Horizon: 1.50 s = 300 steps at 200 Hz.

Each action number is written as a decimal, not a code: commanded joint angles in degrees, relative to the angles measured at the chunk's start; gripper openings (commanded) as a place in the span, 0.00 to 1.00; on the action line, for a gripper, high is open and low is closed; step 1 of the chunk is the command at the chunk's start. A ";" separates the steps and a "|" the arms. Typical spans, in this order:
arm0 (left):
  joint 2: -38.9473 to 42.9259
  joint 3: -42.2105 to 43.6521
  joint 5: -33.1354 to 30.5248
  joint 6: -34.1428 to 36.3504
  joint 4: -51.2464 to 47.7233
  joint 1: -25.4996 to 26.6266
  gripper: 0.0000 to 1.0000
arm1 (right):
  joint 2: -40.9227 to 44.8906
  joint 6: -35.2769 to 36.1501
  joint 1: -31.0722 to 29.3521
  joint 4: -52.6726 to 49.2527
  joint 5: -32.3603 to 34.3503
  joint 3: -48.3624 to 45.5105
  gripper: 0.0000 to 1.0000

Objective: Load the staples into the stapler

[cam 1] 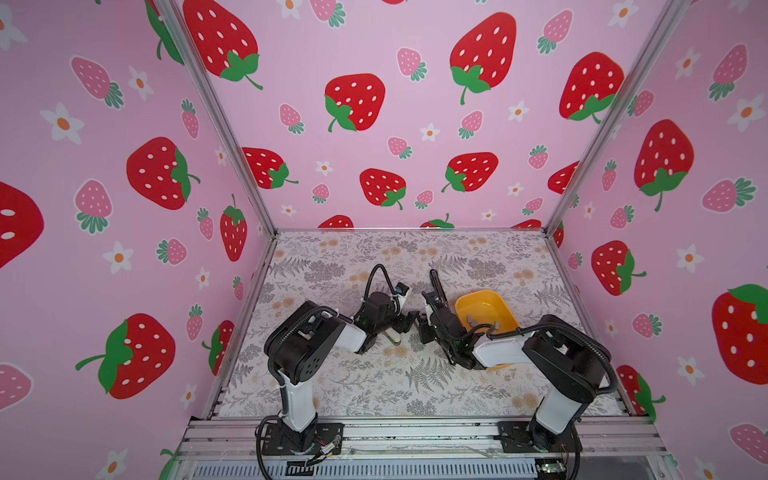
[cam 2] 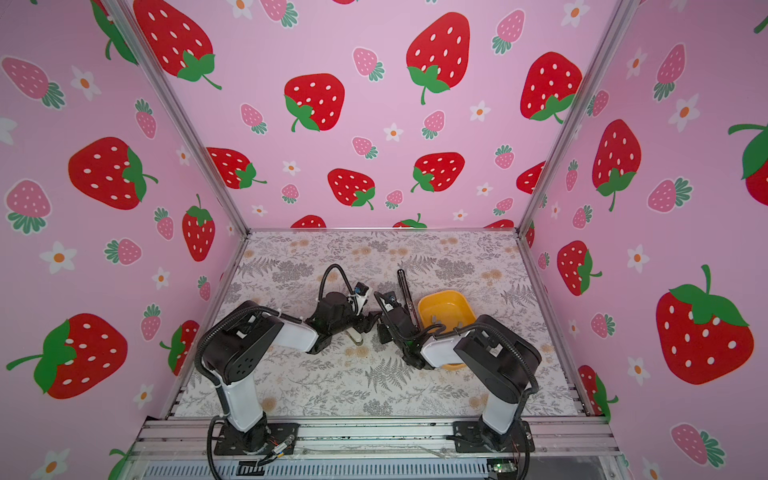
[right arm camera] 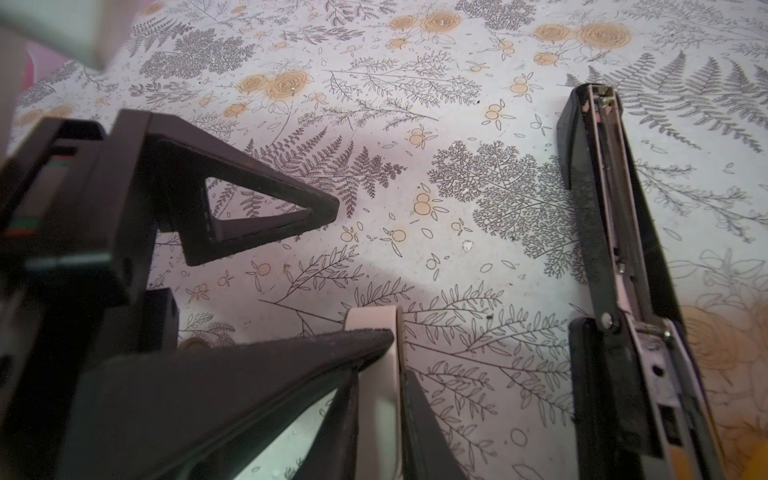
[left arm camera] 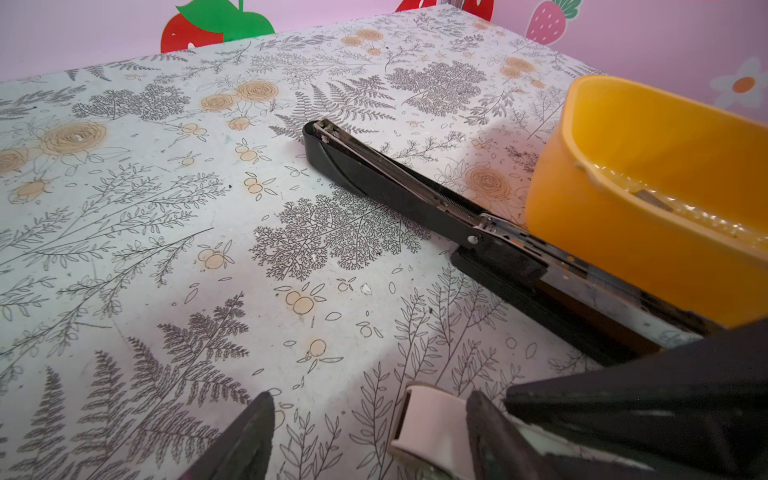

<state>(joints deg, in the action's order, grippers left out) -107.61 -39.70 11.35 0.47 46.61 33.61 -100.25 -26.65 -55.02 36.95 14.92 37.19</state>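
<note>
The flowered table [cam 1: 374, 382] fills the lower middle of both top views, and both arms reach in toward its centre. Right of centre sits a yellow tub [cam 1: 500, 307]. It holds at least 2 short grey strips, the staples [left arm camera: 648, 198], and none is lifted out yet. Just beside the tub's left wall lies a black stapler [left arm camera: 415, 195], folded open flat with its channel up, probably so a strip can drop in. At the centre, a small white stapler [right arm camera: 376, 374] sits low between the 2 grippers. The right gripper [right arm camera: 397, 357] has its jaws narrow, pinching the white stapler across its thin width, seemingly to steady it. The left gripper [left arm camera: 372, 397] straddles the same stapler with jaws wide. A gap shows on 1 side, so it grips nothing.
</note>
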 commanded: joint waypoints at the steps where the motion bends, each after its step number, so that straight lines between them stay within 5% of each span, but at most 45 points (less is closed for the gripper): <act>1: 0.32 0.96 1.30 1.47 0.32 1.15 0.74 | -3.36 -0.49 -0.26 -0.15 -0.85 -3.26 0.21; 106: 0.27 0.79 1.44 1.25 0.32 1.20 0.74 | -5.95 0.64 -0.32 13.55 -0.10 -10.60 0.21; 172: 8.89 0.27 -0.89 -0.11 -4.27 1.20 0.75 | 5.20 2.49 -0.35 1.88 1.28 -5.95 0.36; 245: 20.67 -0.01 -13.25 -6.02 -10.64 0.78 0.75 | 17.04 -3.39 -0.41 -10.70 4.12 -7.44 0.46; 300: 26.08 4.54 -8.25 -11.85 -6.29 -11.21 0.76 | 20.27 -6.39 -0.36 -17.87 4.24 -6.63 0.51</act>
<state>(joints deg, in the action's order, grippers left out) -81.69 -37.56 1.48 -8.38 37.67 26.96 -80.53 -30.57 -55.02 24.62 18.00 29.56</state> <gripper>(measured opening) 0.761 0.509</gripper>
